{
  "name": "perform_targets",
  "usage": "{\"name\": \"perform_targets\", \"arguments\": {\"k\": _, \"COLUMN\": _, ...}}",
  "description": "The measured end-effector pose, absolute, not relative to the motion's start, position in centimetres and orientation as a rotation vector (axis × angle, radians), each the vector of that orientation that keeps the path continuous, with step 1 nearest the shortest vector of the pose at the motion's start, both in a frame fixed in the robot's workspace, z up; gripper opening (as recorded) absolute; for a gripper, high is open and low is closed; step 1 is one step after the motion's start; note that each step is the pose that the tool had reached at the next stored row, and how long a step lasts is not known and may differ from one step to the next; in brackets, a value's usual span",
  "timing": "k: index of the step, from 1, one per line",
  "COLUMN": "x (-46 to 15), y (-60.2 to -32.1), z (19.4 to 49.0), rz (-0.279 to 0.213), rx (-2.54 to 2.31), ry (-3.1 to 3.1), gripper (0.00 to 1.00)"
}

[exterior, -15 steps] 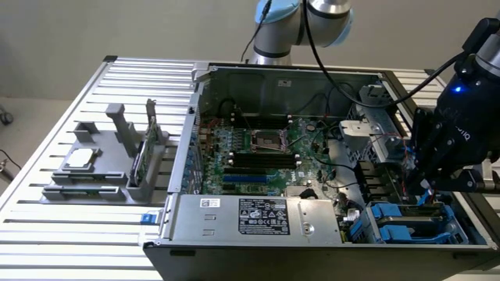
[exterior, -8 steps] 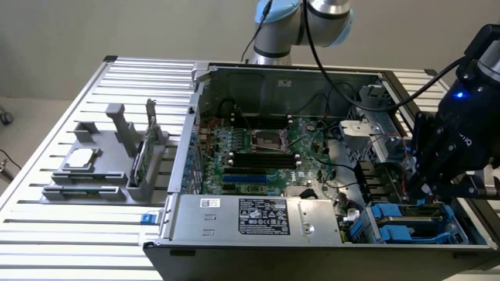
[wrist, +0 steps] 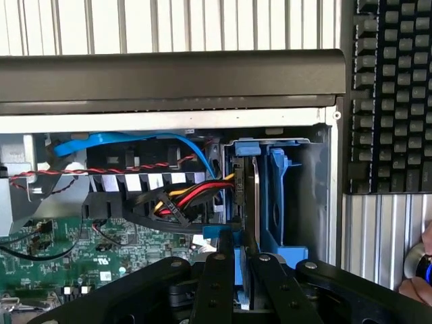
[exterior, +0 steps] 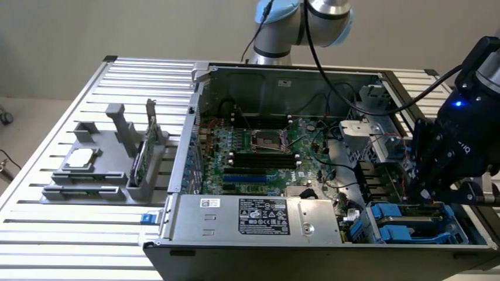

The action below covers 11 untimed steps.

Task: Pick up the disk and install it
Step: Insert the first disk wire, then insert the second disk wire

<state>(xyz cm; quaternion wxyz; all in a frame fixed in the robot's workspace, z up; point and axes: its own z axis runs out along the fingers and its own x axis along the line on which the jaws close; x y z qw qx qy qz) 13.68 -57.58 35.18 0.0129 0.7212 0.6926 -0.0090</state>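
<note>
The disk [wrist: 254, 196] stands on edge in the blue drive bay [wrist: 280, 202] at the corner of the open computer case, its silver side framed by blue rails. My gripper [wrist: 241, 253] is shut on the disk's near edge, one black finger [wrist: 219, 270] on each side. In the exterior view my gripper [exterior: 425, 196] reaches down into the case's lower right corner, just above the blue carriers [exterior: 406, 225].
Red, yellow and black cables [wrist: 182, 199] plug in right beside the bay. The motherboard [exterior: 258, 152] and the power supply [exterior: 258, 216] fill the case. A grey fixture [exterior: 102, 170] with a green card [exterior: 143, 158] stands on the exterior view's left. A person's hand [wrist: 418, 273] is close by.
</note>
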Motion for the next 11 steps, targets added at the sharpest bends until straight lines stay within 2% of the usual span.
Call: {"name": "perform_targets", "arguments": {"k": 11, "x": 13.91, "y": -58.00, "z": 34.56, "rz": -0.025, "rx": 2.249, "ry": 2.160, "gripper": 0.16}}
